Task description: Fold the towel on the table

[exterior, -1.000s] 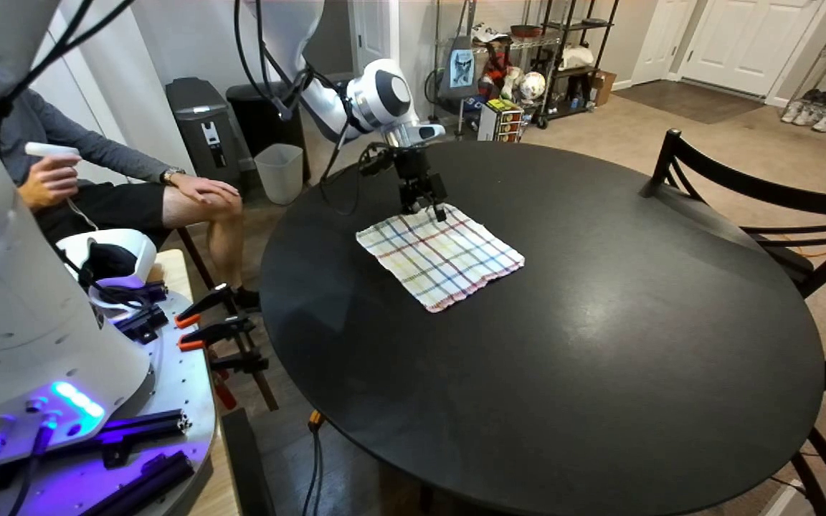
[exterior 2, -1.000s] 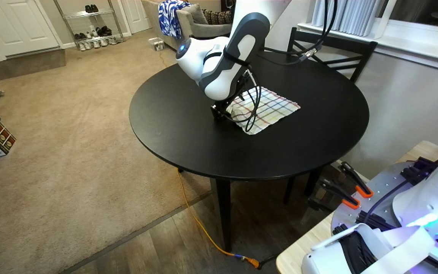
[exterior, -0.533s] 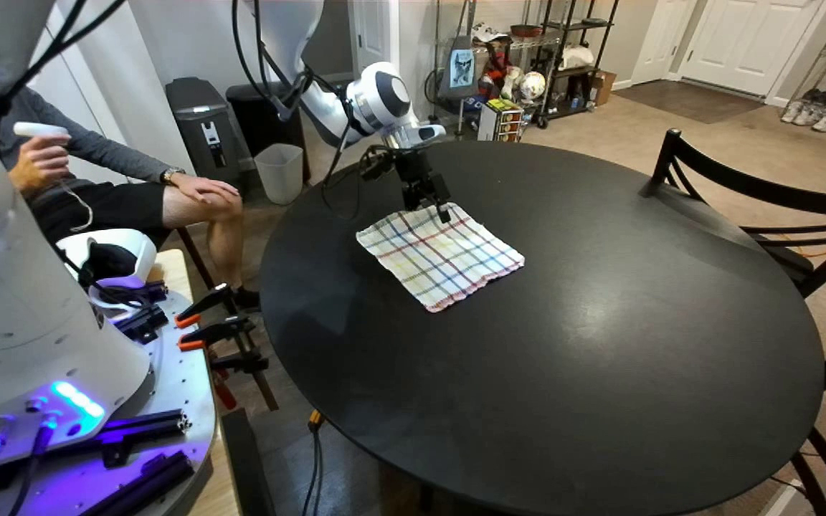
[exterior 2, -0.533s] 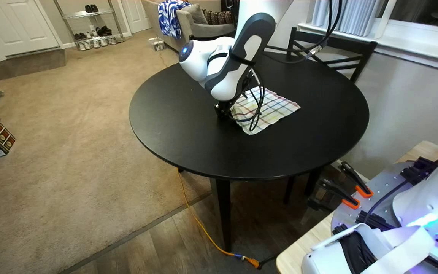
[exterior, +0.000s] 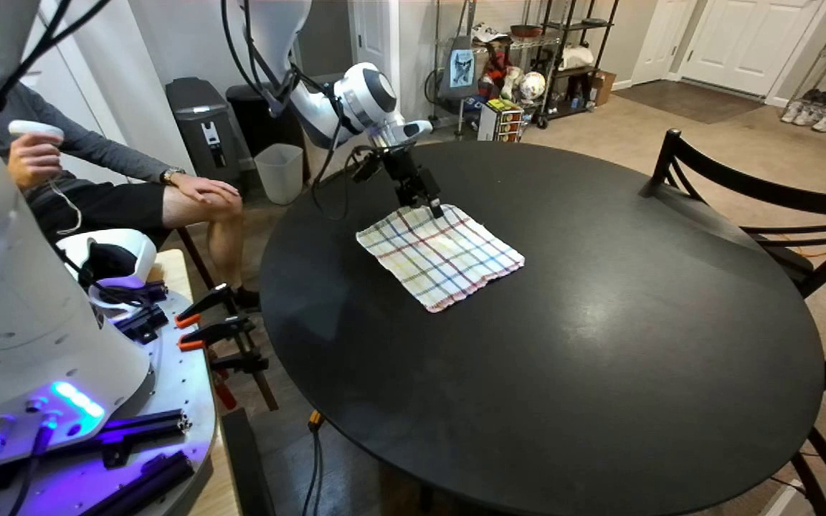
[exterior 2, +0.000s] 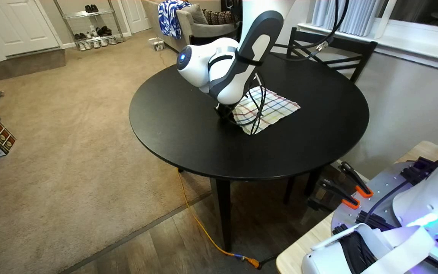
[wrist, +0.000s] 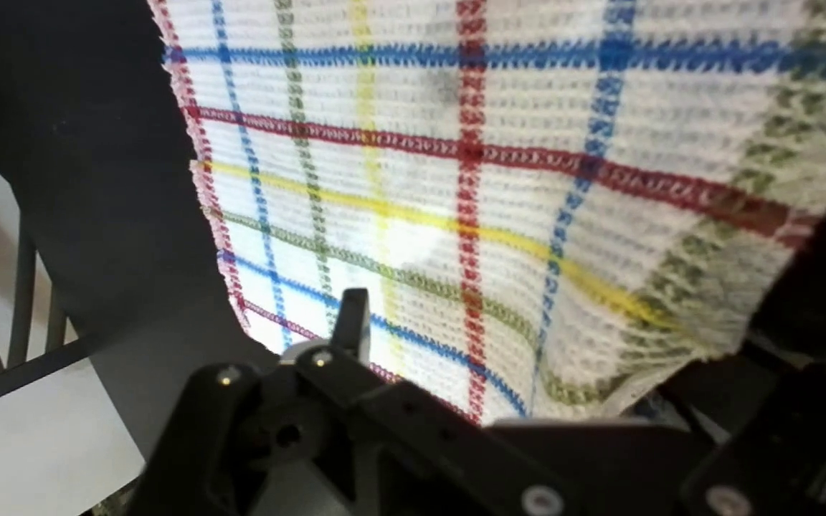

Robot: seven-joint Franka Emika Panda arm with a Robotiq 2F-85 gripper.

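The towel [exterior: 445, 254] is a thin white cloth with a plaid of blue, red, yellow and green lines. It lies spread out on the round black table [exterior: 599, 373], and shows in both exterior views [exterior 2: 276, 108]. My gripper [exterior: 421, 206] is at the towel's far edge in an exterior view, low over it. In the wrist view the gripper [wrist: 592, 287] has its fingers wide apart with the towel [wrist: 413, 179] between and beyond them. The towel's edge there is rippled and bent. Whether a fingertip touches the cloth is not clear. Arm and cables partly hide the towel in an exterior view.
Dark wooden chairs [exterior: 764, 186] stand at the table's edge. A person [exterior: 97, 165] sits beside the robot base holding a white controller. Loose black cables [exterior 2: 259, 102] hang from the arm over the towel. Black and orange clamps [exterior: 212, 330] sit on the base stand's edge.
My gripper has turned slightly at the towel's far edge, its fingers staying almost in place. The towel lies as before.
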